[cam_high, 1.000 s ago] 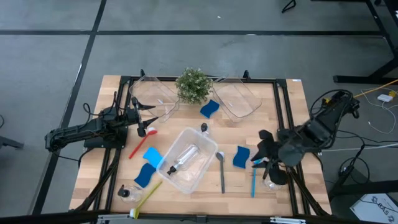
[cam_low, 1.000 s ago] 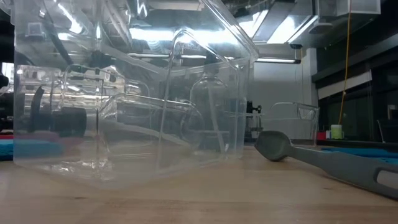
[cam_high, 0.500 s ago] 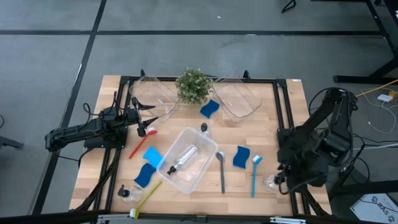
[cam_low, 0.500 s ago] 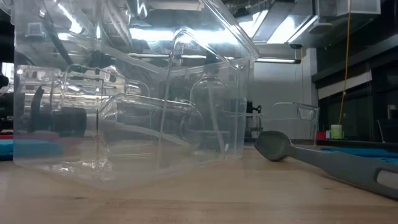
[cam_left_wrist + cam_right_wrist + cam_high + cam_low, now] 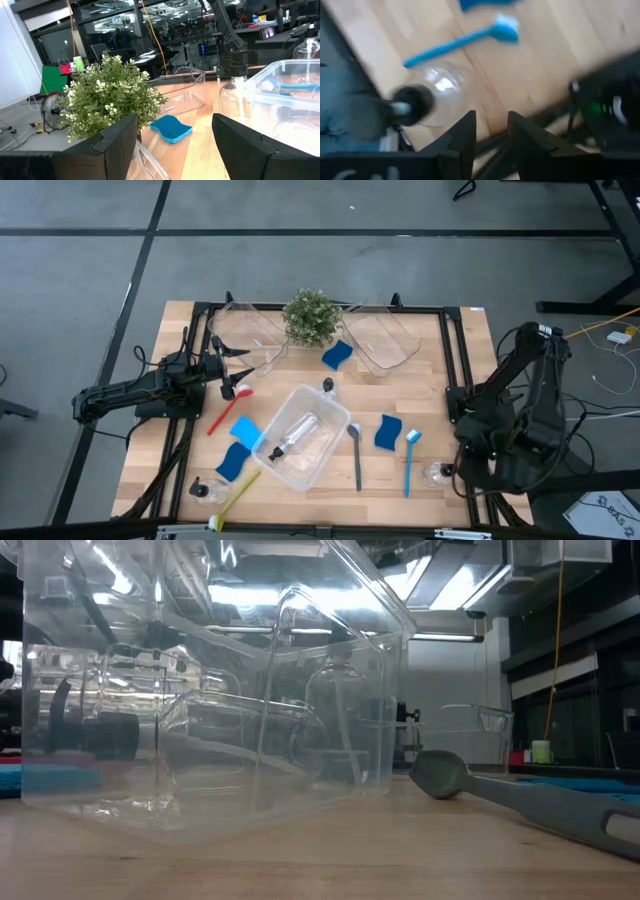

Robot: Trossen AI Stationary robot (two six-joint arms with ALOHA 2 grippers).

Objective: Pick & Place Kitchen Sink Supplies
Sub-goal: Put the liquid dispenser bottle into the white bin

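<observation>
Pump bottle stands upright beneath your right end effector, fingers narrowly parted, empty.

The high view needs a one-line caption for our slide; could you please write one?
Sponges, brushes and pump bottles lie scattered around a clear bin holding one bottle; the left arm waits and the right one moves at the table's sides.

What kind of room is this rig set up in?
Most likely a robotics lab or workshop, not a real kitchen: the wooden table stands on bare grey floor, and the left wrist view shows desks with monitors and hanging cables behind.
</observation>
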